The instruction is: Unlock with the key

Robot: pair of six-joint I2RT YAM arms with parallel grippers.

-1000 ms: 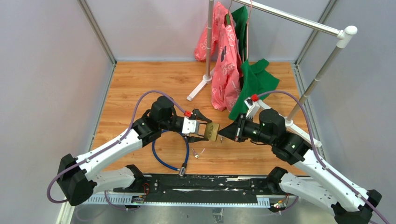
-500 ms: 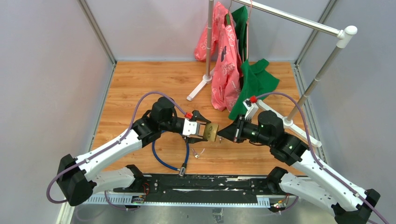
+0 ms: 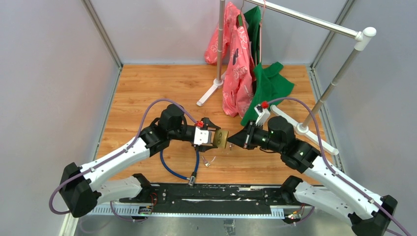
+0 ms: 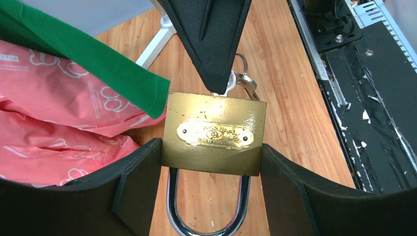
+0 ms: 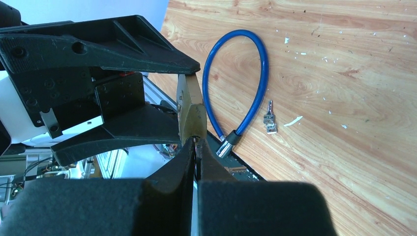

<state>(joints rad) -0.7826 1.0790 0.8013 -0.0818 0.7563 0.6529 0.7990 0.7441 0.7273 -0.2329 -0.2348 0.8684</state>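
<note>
Now left jaws clamp the padlock (image 4: 214, 133); right jaws pinch key (image 4: 231, 78) at its base.

Bright, even overhead light, no hard source seen. Top view sharp throughout; only soft faint shadows under the arms on the table (image 3: 147, 88), wall edges slightly bowed by a wide lens. Left wrist view: padlock (image 4: 214, 132) crisp, glare patches on its brass plate, bright streaks on the shackle (image 4: 172, 196), key (image 4: 231, 78) glints; left fingers (image 4: 133, 196) near-black, little detail; bag (image 4: 49, 113) a bit soft. Right wrist view: right fingers (image 5: 172, 196) big, dark, blurred; cable (image 5: 265, 69) and wood grain in focus; top-left corner washed out pale.
</note>
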